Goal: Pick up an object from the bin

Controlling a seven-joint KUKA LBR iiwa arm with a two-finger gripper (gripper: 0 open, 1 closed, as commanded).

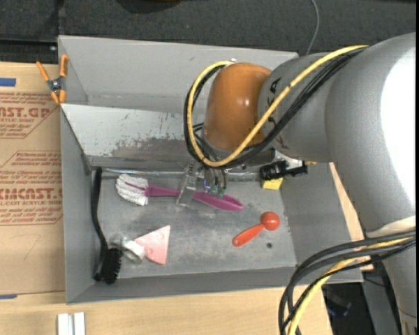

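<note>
One purple plastic brush with a tuft of white bristles lies across the middle of the scuffed grey metal bin. The gripper is down over its slim handle; whether the jaws are spread or pinching it cannot be told. Nearby to the right lie a glossy orange spoon-shaped thing and a small yellow block. Front left are a flat pink triangle and a long-handled black brush along the left wall.
</note>
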